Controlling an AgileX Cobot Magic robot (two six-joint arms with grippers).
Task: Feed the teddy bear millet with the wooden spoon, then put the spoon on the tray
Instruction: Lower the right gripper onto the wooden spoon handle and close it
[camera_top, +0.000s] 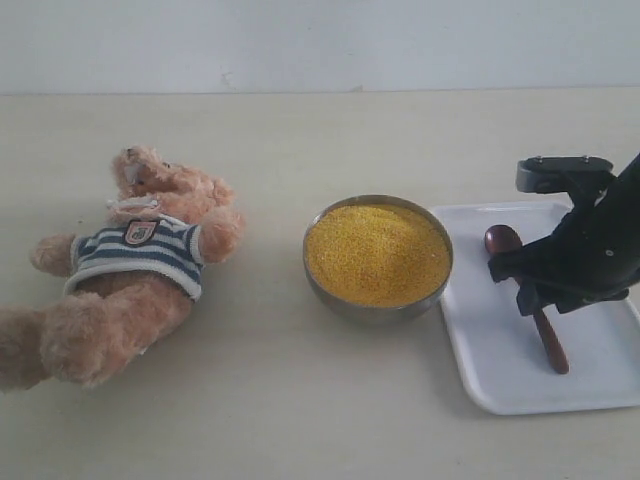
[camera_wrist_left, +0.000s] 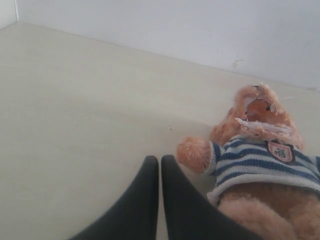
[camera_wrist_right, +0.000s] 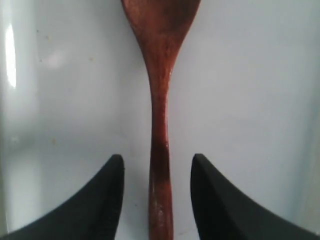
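Note:
The teddy bear (camera_top: 135, 265) in its striped shirt lies on its back at the table's left; the left wrist view shows it too, the teddy bear (camera_wrist_left: 260, 160) beside my shut left gripper (camera_wrist_left: 159, 159), which holds nothing. A metal bowl (camera_top: 378, 305) heaped with yellow millet (camera_top: 376, 252) stands in the middle. The wooden spoon (camera_top: 551, 350) lies on the white tray (camera_top: 500, 370) at the right. My right gripper (camera_top: 540, 300) hovers over the spoon's handle, open, one finger on each side of the wooden spoon (camera_wrist_right: 160, 130) without touching it; right gripper (camera_wrist_right: 156, 161).
A pale wall runs along the table's far edge. The tray's right end passes out of the exterior view under my right arm (camera_top: 600, 230).

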